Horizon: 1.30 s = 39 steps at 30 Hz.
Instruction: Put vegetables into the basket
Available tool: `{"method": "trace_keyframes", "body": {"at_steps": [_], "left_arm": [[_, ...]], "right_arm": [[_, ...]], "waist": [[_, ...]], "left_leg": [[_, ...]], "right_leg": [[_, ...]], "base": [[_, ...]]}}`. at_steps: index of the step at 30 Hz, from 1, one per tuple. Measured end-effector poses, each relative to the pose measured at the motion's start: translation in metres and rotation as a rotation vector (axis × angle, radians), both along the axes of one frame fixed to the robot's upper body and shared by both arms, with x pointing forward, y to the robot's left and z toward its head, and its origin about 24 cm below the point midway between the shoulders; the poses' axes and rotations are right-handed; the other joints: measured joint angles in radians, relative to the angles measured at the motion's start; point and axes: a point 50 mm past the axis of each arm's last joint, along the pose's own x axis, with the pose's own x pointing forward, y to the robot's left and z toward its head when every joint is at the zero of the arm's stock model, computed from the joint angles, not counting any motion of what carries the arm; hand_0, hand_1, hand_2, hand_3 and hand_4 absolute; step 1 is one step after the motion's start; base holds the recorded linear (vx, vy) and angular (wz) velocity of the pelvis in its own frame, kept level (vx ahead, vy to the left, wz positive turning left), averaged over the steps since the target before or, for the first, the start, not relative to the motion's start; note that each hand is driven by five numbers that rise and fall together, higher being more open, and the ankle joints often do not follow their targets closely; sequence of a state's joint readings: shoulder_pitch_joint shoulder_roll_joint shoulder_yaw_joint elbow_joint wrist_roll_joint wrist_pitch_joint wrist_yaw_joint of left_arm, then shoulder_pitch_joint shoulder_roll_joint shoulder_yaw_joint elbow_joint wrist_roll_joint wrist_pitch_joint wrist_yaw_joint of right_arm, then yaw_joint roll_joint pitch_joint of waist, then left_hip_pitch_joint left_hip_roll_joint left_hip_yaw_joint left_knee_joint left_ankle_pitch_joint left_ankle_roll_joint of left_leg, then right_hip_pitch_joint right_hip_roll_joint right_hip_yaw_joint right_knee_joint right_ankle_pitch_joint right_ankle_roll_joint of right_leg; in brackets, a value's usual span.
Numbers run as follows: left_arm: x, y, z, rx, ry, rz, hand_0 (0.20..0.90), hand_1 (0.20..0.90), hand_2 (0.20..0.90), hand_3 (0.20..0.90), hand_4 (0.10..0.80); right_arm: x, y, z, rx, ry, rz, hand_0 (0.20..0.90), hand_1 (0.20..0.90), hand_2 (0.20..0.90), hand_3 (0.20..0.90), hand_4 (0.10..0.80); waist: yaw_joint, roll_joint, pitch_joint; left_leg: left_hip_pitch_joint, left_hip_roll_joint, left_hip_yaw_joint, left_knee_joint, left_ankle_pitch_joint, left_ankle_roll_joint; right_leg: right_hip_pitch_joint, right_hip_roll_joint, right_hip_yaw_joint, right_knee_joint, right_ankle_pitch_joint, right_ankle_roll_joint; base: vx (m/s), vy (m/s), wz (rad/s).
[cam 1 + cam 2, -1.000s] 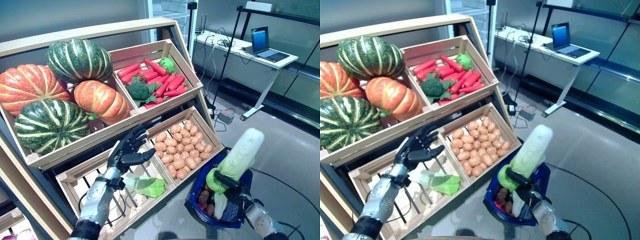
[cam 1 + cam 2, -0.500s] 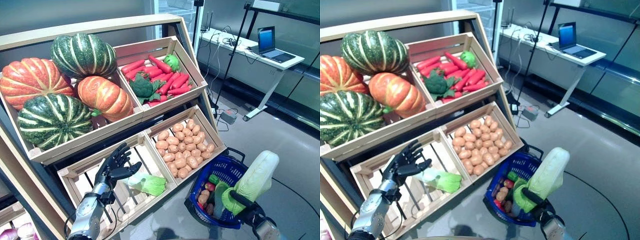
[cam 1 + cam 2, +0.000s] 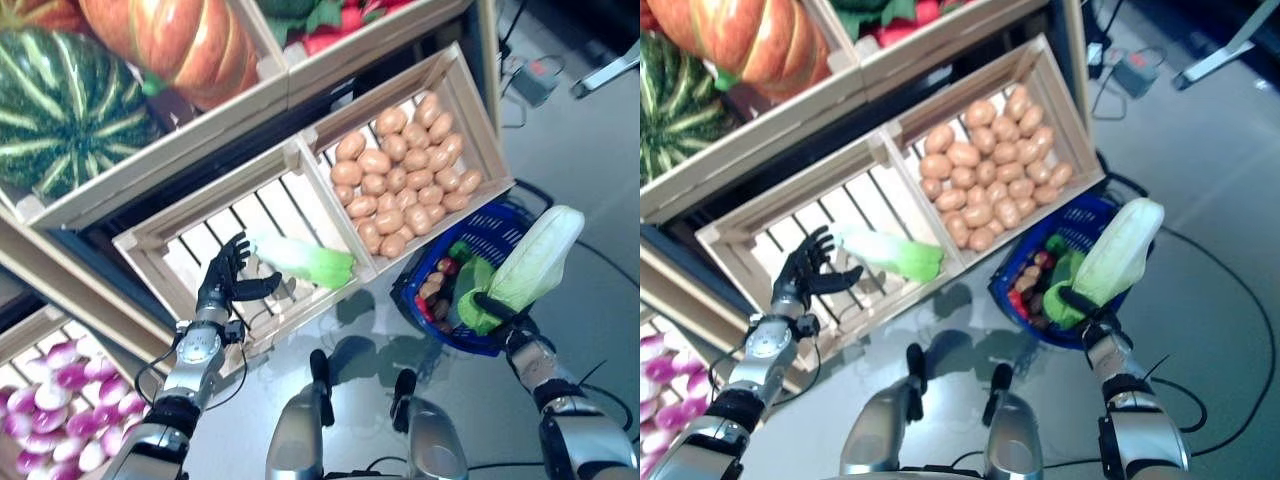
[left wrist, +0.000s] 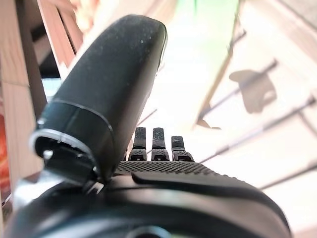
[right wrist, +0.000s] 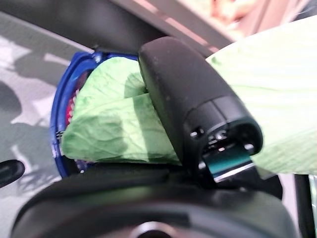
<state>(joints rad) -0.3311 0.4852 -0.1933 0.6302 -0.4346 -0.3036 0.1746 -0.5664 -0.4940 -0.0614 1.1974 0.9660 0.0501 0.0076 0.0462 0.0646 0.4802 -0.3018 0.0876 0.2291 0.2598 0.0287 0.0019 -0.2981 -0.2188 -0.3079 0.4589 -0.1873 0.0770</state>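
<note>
Change: camera tips down since half a second ago, so the top shelf slides mostly out of view; right hand keeps the cabbage it already had, now over the basket's right edge, and the left hand stays spread over the slatted crate.
Right hand [image 3: 492, 305]: low on the right, fingers and thumb curled round the green leafy end of a cabbage [image 3: 535, 259]; its wrist view shows the thumb pressed across the leaves.
Cabbage: pale and long, tilted up and to the right, leafy end just above the basket rim, not set down inside.
Basket [image 3: 422, 276]: blue, on the grey floor [image 3: 600, 150] at the foot of the stand, touching the potato crate's front corner; small red, brown and green vegetables lie in it.
Left hand [image 3: 222, 283]: fingers straight and fanned, thumb out to the side, holding nothing; it hovers over the front part of the slatted crate [image 3: 160, 236].
Second cabbage [image 3: 305, 264]: lies on the crate's slats just beside the left hand's thumb, apart from it, green end toward the potato crate.
Potatoes [image 3: 400, 170]: heaped in the wooden crate [image 3: 478, 110] to the right of the slatted one.
Lower left: purple onions [image 3: 45, 405] on a lower shelf.
Farther back: green striped pumpkin [image 3: 60, 105] and orange pumpkin [image 3: 185, 45] on the shelf above.
</note>
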Motion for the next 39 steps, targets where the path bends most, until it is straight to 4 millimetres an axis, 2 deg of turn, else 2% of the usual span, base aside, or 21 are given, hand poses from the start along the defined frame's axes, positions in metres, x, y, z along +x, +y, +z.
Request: {"method": "trace_keyframes", "body": {"at_steps": [1,7,10,13,14,20,24,28,34,39], "left_arm": [[0.001,0.0,0.002,0.004,-0.014,0.009,0.9,0.9,0.9,0.9,0.8],[0.005,-0.006,0.008,0.05,-0.039,0.008,0.9,0.9,0.9,0.9,0.8],[0.008,-0.011,0.02,0.055,-0.11,0.019,0.9,0.9,0.9,0.9,0.8],[0.011,-0.012,0.028,0.052,-0.153,0.033,0.9,0.9,0.9,0.9,0.8],[0.011,-0.013,0.029,0.057,-0.159,0.035,0.9,0.9,0.9,0.9,0.8],[0.013,-0.019,0.035,0.154,-0.188,0.026,0.9,0.9,0.9,0.9,0.8],[0.013,-0.021,0.037,0.232,-0.2,0.019,0.9,0.9,0.9,0.9,0.8],[0.014,-0.011,0.049,0.352,-0.247,0.078,0.9,0.9,0.9,0.9,0.8],[0.016,0.011,0.068,0.515,-0.292,0.157,0.9,0.9,0.9,0.9,0.8],[0.014,0.023,0.064,0.559,-0.26,0.199,0.9,0.9,0.9,0.9,0.8]], "right_arm": [[0.003,-0.004,0.006,0.01,-0.022,-0.019,0.3,0.3,0.3,0.3,0.4],[0.015,-0.002,0.02,0.043,-0.078,-0.028,0.3,0.3,0.3,0.3,0.4],[0.017,-0.002,0.022,0.042,-0.091,-0.018,0.3,0.3,0.3,0.3,0.4],[0.017,-0.005,0.025,0.035,-0.095,-0.021,0.3,0.3,0.3,0.3,0.4],[0.018,-0.005,0.026,0.031,-0.097,-0.02,0.9,0.9,0.9,0.9,0.8],[0.024,-0.013,0.041,-0.001,-0.136,-0.021,0.9,0.9,0.9,0.9,0.8],[0.025,-0.014,0.046,-0.026,-0.149,-0.012,0.9,0.9,0.9,0.9,0.8],[0.029,-0.016,0.055,-0.045,-0.183,-0.002,0.9,0.9,0.9,0.9,0.8],[0.029,-0.019,0.06,-0.056,-0.213,-0.005,0.9,0.9,0.9,0.9,0.8],[0.027,-0.017,0.06,-0.048,-0.256,0.034,0.9,0.9,0.9,0.9,0.8]], "waist": [[0.002,0.013,0.015],[0.008,0.017,0.035],[0.004,0.017,0.039],[0.006,0.016,0.041],[0.005,0.017,0.042],[-0.001,0.016,0.045],[-0.004,0.016,0.045],[-0.005,0.015,0.045],[-0.012,0.013,0.045],[-0.018,0.009,0.045]], "left_leg": [[-0.036,-0.003,-0.006,0.041,-0.01,0.003],[-0.205,0.002,-0.013,0.298,-0.11,0.015],[-0.298,0.01,-0.027,0.437,-0.166,0.016],[-0.363,0.014,-0.033,0.521,-0.196,0.015],[-0.38,0.017,-0.036,0.541,-0.2,0.013],[-0.48,0.03,-0.057,0.626,-0.211,0.002],[-0.488,0.04,-0.068,0.643,-0.216,-0.008],[-0.486,0.053,-0.072,0.656,-0.221,-0.011],[-0.474,0.055,-0.074,0.654,-0.223,-0.012],[-0.436,0.055,-0.067,0.622,-0.221,-0.015]], "right_leg": [[-0.033,-0.016,0.0,0.045,-0.014,0.001],[-0.186,-0.085,0.006,0.29,-0.114,-0.013],[-0.267,-0.119,0.012,0.428,-0.178,-0.029],[-0.332,-0.136,0.027,0.517,-0.214,-0.04],[-0.347,-0.138,0.029,0.538,-0.221,-0.042],[-0.443,-0.148,0.033,0.639,-0.26,-0.07],[-0.445,-0.144,0.027,0.657,-0.274,-0.081],[-0.439,-0.134,0.022,0.662,-0.277,-0.081],[-0.425,-0.131,0.021,0.659,-0.278,-0.08],[-0.392,-0.124,0.023,0.626,-0.275,-0.077]], "base": [[-0.108,0.033,0.14],[-0.048,0.022,0.06],[-0.032,0.023,0.08],[-0.011,0.023,0.07],[0.0,0.0,0.0],[0.019,0.026,0.07],[0.036,0.013,0.0],[0.06,0.029,-0.04],[0.062,0.029,-0.01],[0.055,0.025,-0.03]]}}
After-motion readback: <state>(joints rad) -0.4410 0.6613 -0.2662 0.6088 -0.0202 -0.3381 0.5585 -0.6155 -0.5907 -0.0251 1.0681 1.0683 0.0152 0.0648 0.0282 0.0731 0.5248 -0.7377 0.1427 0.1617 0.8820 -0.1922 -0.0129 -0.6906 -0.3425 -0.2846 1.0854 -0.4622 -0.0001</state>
